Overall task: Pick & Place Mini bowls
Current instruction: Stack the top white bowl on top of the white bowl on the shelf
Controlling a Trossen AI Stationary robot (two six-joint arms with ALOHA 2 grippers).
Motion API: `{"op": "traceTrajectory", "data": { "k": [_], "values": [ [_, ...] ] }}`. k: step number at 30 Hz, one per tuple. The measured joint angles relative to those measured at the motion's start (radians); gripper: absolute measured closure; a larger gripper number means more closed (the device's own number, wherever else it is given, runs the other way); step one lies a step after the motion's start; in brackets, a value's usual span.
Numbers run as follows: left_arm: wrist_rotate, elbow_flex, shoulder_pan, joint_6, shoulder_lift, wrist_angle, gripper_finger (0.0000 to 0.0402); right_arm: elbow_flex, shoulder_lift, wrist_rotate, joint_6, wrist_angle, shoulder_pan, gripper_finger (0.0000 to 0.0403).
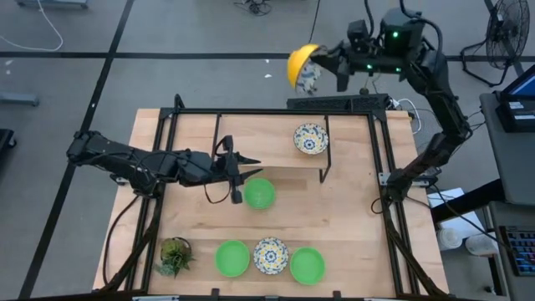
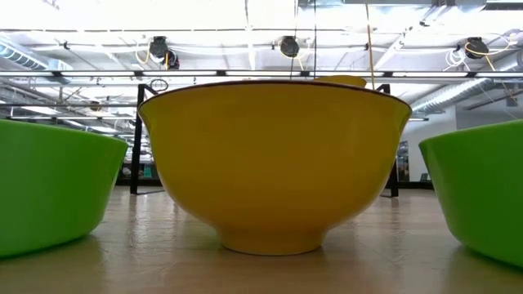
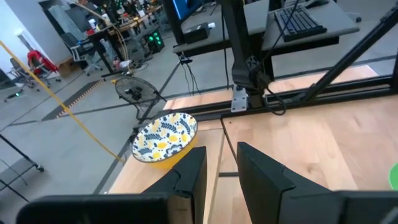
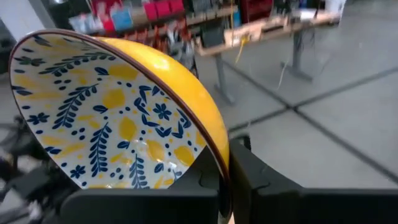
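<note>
My right gripper is shut on a floral mini bowl, held in the air beyond the table's far edge. My left gripper hovers open over the middle of the table, just left of a green bowl. It touches nothing. Its wrist view looks past the fingers at a second floral bowl, which rests on its base near the far edge. Along the near edge stand a green bowl, a floral bowl and another green bowl. They fill the low view, with the yellow-sided floral bowl in the middle. My right gripper pinches the floral bowl by its rim, one finger inside on the patterned face and one outside on the yellow wall. The bowl is lifted clear and tipped on its side, with the yellow outside toward the table's left.
A black frame rail runs round the table, with uprights at both sides and a black bracket near the middle. A small spiky potted plant stands at the near left corner. Bare wood lies right of centre.
</note>
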Motion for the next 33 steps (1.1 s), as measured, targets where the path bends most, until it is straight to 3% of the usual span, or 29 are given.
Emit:
{"op": "traceTrajectory", "data": {
  "k": [12,33],
  "values": [
    [0.000,0.000,-0.001,-0.004,0.000,-0.010,0.0311,-0.046,0.006,-0.013,-0.077,-0.293,-0.002,0.0402],
    [0.001,0.000,-0.001,-0.011,0.000,-0.010,0.0311,-0.359,0.006,-0.012,-0.136,-0.307,-0.049,0.0402]
  ]
}}
